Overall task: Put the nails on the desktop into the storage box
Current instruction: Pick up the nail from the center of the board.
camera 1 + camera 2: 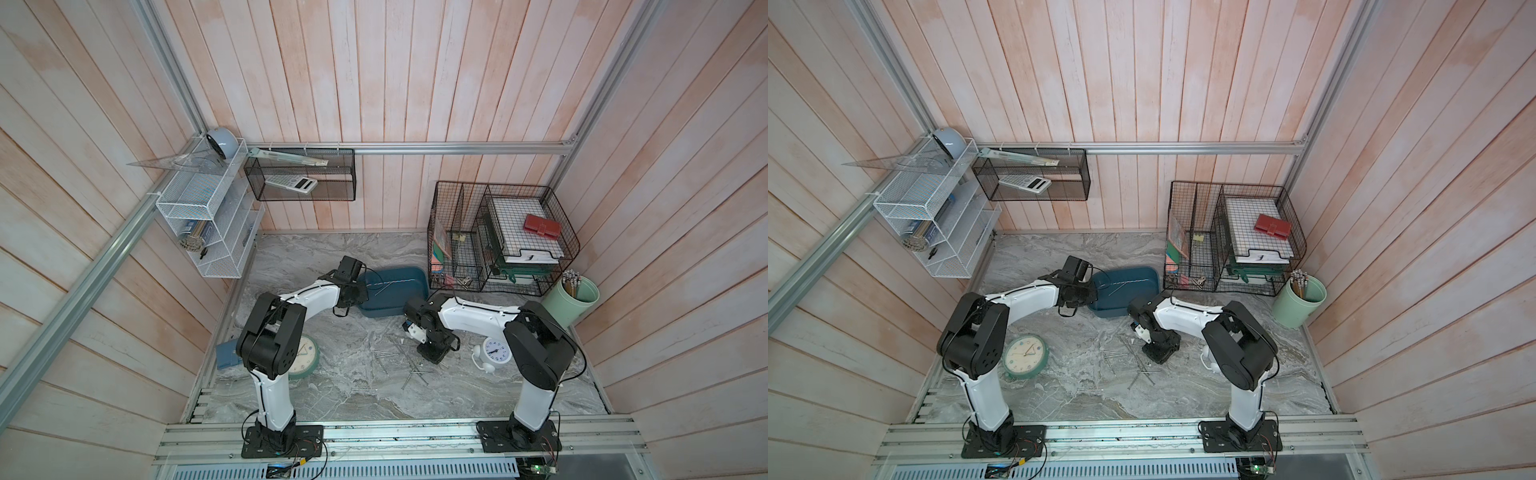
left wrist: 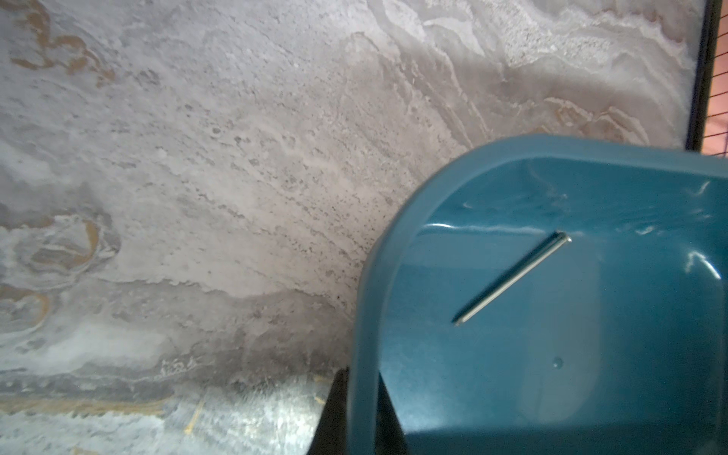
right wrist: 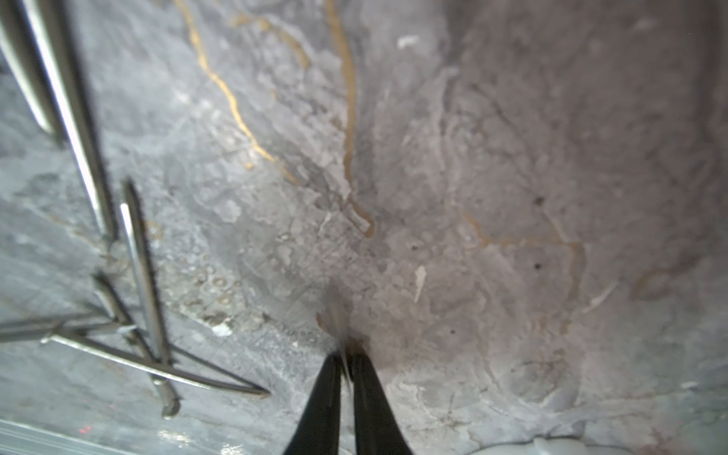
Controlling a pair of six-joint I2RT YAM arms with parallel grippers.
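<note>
The teal storage box (image 1: 395, 291) sits at the back of the marble desktop (image 1: 332, 345). My left gripper (image 2: 362, 372) is shut on the box's left rim (image 2: 366, 295), one finger inside and one outside. One nail (image 2: 512, 277) lies on the box floor. Several nails (image 1: 399, 361) are scattered on the desktop in front of the box. My right gripper (image 3: 346, 356) points down at the desktop just beside that scatter (image 3: 145, 283). It is shut, and a thin pale blurred sliver that looks like a nail is pinched between its tips.
A green round clock (image 1: 305, 357) lies near the left arm. A white alarm clock (image 1: 496, 349) stands by the right arm. Black wire baskets (image 1: 498, 237) and a mint cup of pencils (image 1: 575, 299) fill the back right. A blue block (image 1: 226, 353) sits at the left edge.
</note>
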